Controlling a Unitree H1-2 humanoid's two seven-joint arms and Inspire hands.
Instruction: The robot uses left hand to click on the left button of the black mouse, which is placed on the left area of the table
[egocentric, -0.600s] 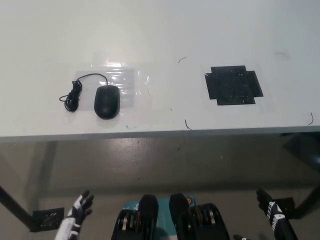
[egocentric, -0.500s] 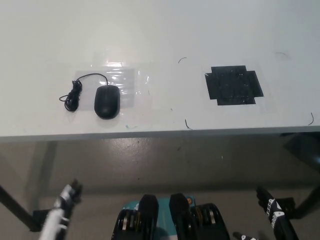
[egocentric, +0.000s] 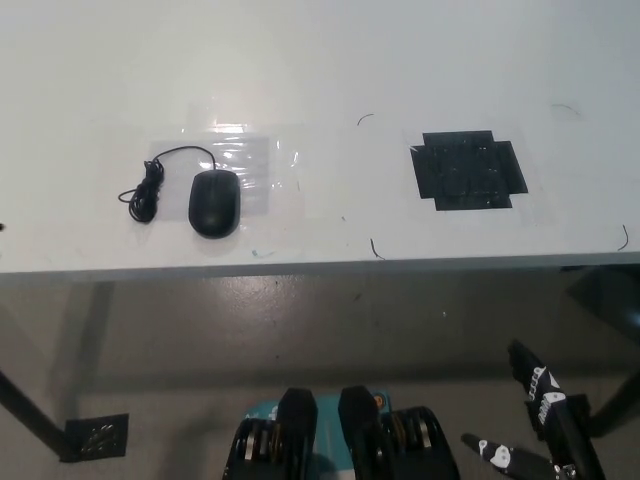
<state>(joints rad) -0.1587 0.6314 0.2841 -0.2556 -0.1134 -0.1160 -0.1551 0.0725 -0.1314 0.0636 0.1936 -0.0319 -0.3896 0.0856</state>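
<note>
- A white worktop is filling the upper half of the head view, with its front edge running across the middle and a grey floor lying below it.
- Nearest the camera, the black right hand is hanging low at the bottom right, below the worktop edge and well apart from everything on it; I cannot tell whether it is spread or clenched.
- The white left hand is showing only a dark fingertip at the left edge of the view, over the worktop.
- Further out, the black mouse is sitting on the left area of the worktop, near the front edge, with nothing touching it.
- Its cable is lying bundled just to the left of it and curving round to its far end.
- The mouse is resting on a clear, shiny patch of film stuck to the worktop.
- On the right side, well apart from the mouse, a black tape square is lying flat.
</note>
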